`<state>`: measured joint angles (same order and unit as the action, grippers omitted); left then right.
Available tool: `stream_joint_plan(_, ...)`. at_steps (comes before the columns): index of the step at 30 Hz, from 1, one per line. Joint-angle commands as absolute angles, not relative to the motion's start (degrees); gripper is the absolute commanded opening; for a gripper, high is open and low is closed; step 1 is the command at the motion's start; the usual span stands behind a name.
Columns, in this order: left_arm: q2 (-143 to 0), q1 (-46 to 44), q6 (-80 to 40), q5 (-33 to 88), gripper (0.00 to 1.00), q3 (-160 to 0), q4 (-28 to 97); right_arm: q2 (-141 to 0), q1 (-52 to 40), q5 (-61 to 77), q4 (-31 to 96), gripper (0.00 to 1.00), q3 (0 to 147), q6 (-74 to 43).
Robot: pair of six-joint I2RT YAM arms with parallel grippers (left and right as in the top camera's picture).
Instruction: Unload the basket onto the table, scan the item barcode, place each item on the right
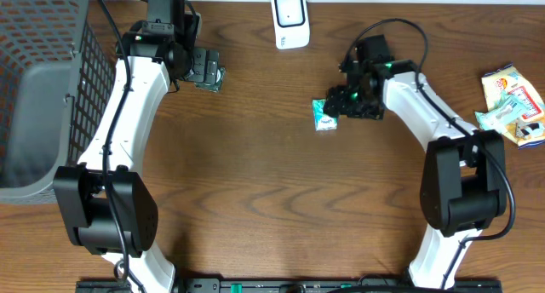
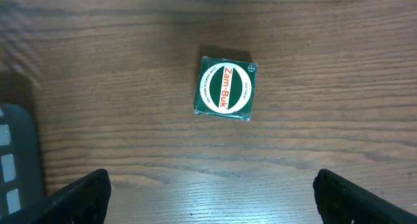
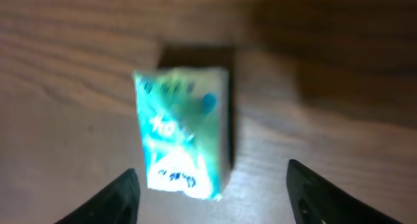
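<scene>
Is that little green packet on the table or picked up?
On the table: the packet lies on the wood, the right gripper open around it.

White links on left arm (image 1: 128, 106) and right arm (image 1: 417, 101), bulky black joints near the base. Thin black cable (image 1: 400, 27) looped above the right wrist. Green glow by the right hand (image 1: 341, 106). Matte black fingertips (image 2: 85, 198), blunt.
</scene>
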<state>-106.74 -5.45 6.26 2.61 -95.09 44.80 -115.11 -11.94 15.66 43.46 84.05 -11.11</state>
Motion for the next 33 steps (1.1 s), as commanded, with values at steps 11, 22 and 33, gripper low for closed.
stream_joint_plan(11, -107.31, -5.32, 7.05, 1.89, 0.98, -94.59, 44.95, -122.04, -11.68, 22.11, 41.82, 0.39, 84.49, -11.97)
stream_joint_plan(22, -107.31, -5.32, 7.05, 1.89, 0.98, -94.59, 44.95, -122.89, -11.11, 23.53, 42.02, 0.01, 84.51, -11.92)
stream_joint_plan(33, -107.31, -5.32, 7.05, 1.89, 0.98, -94.59, 44.95, -122.13, 1.13, 74.35, 45.34, 0.01, 85.80, 6.87)
